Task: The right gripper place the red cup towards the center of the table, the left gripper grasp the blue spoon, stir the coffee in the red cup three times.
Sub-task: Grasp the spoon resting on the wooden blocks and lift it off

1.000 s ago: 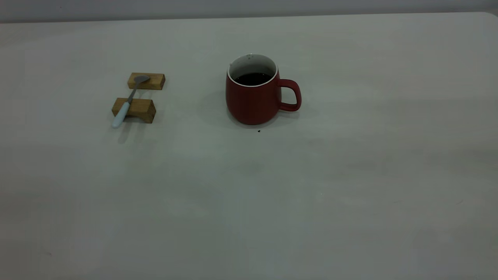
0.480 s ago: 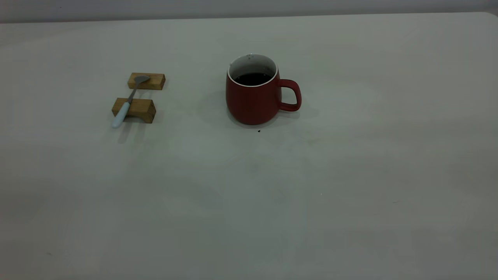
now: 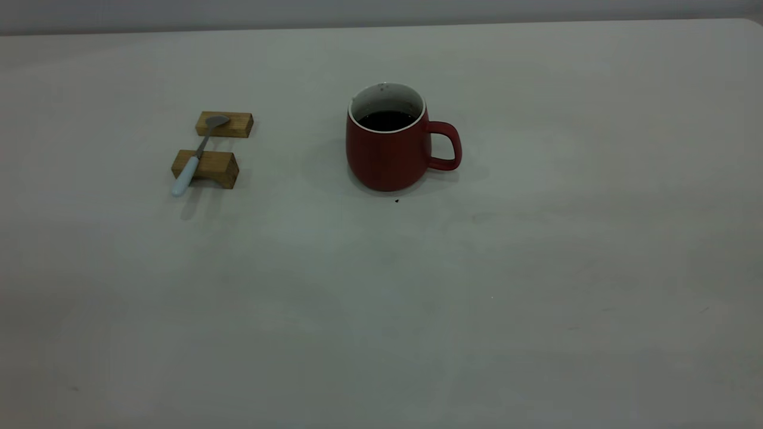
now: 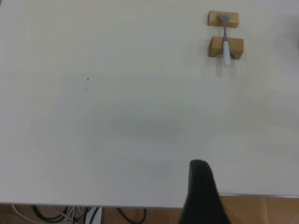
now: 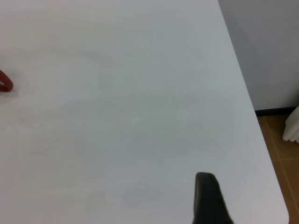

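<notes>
The red cup (image 3: 386, 152) stands upright near the middle of the table (image 3: 417, 310), its handle (image 3: 448, 146) turned to the right in the exterior view. Dark coffee (image 3: 387, 121) fills it partway. A sliver of that handle (image 5: 4, 83) shows in the right wrist view. The blue spoon (image 3: 194, 158) lies across two wooden blocks to the left of the cup, also visible as the blue spoon (image 4: 225, 44) in the left wrist view. Neither gripper appears in the exterior view. The left gripper (image 4: 201, 191) and the right gripper (image 5: 208, 198) each show only as a dark shape, far from cup and spoon.
Two wooden blocks (image 3: 225, 124) (image 3: 205, 168) hold the spoon off the table. A tiny black speck (image 3: 396, 201) lies just in front of the cup. Cables (image 4: 70, 215) and brown floor lie past the table edge under the left arm. A rounded table corner (image 5: 280, 205) is near the right arm.
</notes>
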Controlling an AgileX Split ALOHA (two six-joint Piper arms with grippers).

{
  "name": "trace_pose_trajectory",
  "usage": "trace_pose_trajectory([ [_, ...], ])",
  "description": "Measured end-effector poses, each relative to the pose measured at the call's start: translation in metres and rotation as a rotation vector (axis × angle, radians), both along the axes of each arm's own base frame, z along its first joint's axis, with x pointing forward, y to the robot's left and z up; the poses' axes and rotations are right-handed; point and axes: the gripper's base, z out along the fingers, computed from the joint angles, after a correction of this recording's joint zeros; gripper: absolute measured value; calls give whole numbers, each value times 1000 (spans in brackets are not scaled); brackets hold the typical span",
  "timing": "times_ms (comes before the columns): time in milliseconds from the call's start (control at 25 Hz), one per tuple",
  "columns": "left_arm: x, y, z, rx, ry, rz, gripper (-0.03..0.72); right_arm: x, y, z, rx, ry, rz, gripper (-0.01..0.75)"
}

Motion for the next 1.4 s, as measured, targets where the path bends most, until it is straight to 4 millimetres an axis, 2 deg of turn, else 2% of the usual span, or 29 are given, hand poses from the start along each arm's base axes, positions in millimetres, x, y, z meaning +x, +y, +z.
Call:
trace_pose_trajectory([
  [1040, 1, 2, 2, 18, -6, 15, 585, 0, 0, 0, 0, 0, 0, 492],
  [1200, 22, 5, 15, 16, 12, 66, 585, 0, 0, 0, 0, 1, 0, 492],
  [1400, 78, 7, 22, 38, 230, 84, 585, 0, 0, 0, 0, 1, 0, 492],
])
